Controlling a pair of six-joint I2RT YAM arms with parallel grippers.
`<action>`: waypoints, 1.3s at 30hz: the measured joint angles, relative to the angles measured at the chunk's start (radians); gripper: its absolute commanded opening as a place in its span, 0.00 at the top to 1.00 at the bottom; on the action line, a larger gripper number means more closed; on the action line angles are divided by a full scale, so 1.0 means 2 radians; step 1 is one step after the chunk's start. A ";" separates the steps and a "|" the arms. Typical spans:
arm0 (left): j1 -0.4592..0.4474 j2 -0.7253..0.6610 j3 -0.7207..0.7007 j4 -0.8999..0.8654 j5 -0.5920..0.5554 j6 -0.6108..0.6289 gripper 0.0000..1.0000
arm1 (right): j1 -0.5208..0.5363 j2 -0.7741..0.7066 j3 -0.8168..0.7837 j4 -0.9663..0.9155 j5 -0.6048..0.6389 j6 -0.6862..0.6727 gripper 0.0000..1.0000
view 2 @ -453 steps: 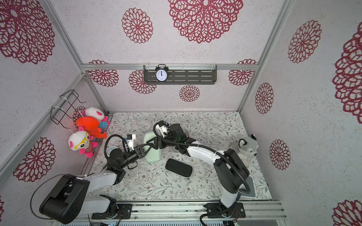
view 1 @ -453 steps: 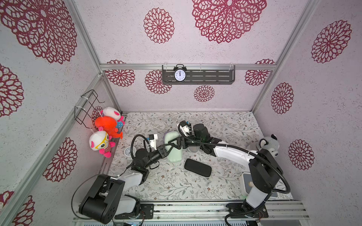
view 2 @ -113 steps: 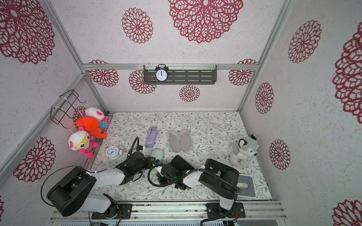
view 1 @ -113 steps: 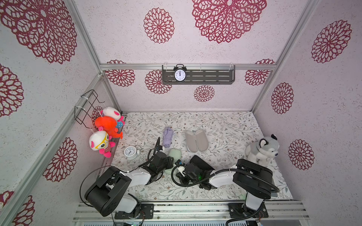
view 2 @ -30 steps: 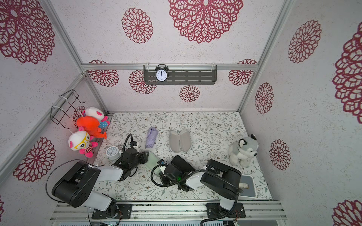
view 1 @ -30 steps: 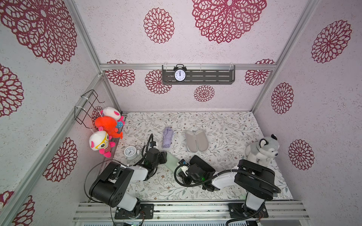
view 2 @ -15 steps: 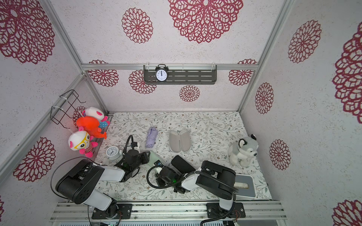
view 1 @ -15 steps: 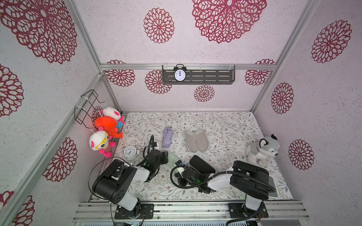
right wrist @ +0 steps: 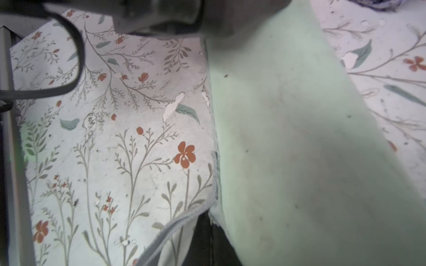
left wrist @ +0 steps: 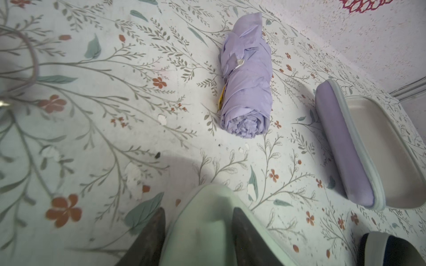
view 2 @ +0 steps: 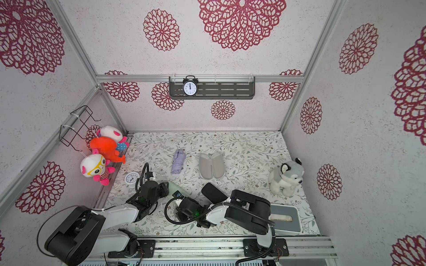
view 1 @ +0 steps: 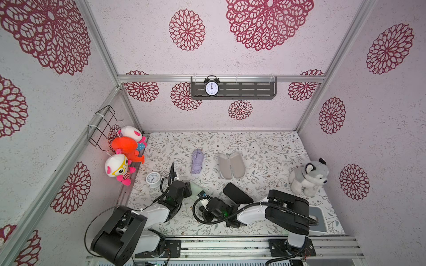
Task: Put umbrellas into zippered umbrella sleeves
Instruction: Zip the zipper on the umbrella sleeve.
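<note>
The left gripper point(left wrist: 198, 210), about half spread, is opening around one end of the mint green sleeve point(right wrist: 288, 138), which lies on the floral table point(view 1: 265, 147) between the grippers (near the front edge). The right gripper point(right wrist: 204, 230) is pinched fully closed on the sleeve's grey zip edge.

Upper centre, the black alarm clock point(view 1: 211, 88); lower left, the white clock point(view 1: 153, 179): dial numerals too small for me to read.
</note>
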 measured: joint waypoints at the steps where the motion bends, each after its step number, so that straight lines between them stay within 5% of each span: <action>1: -0.004 -0.011 -0.001 -0.013 -0.005 -0.004 0.51 | -0.001 -0.002 -0.004 0.003 -0.005 -0.003 1.00; 7: -0.043 -0.097 -0.006 -0.123 -0.007 -0.031 0.48 | -0.013 -0.043 -0.053 0.001 -0.031 -0.026 0.99; 11: -0.051 -0.153 -0.014 -0.184 0.006 -0.052 0.45 | -0.022 -0.062 -0.076 0.004 -0.048 -0.043 0.89; 15: -0.057 -0.199 -0.015 -0.236 0.019 -0.067 0.25 | -0.034 -0.068 -0.081 0.002 -0.063 -0.058 0.67; 19: -0.061 -0.221 -0.009 -0.278 0.021 -0.069 0.18 | -0.035 -0.094 -0.104 -0.002 -0.056 -0.061 0.46; 20: -0.061 -0.225 -0.003 -0.290 0.018 -0.069 0.14 | -0.035 -0.107 -0.113 -0.007 -0.054 -0.061 0.18; 21: -0.061 -0.228 0.007 -0.301 0.014 -0.066 0.10 | -0.035 -0.121 -0.123 -0.012 -0.049 -0.058 0.01; 25: -0.061 -0.241 0.056 -0.329 -0.021 -0.054 0.01 | -0.036 -0.187 -0.144 -0.038 -0.030 -0.059 0.01; 31: -0.047 -0.234 0.114 -0.319 -0.051 -0.025 0.02 | -0.068 -0.290 -0.145 -0.064 0.000 -0.064 0.01; 39: 0.014 0.035 0.315 -0.303 0.006 0.056 0.01 | -0.229 -0.319 -0.079 -0.096 0.001 -0.074 0.01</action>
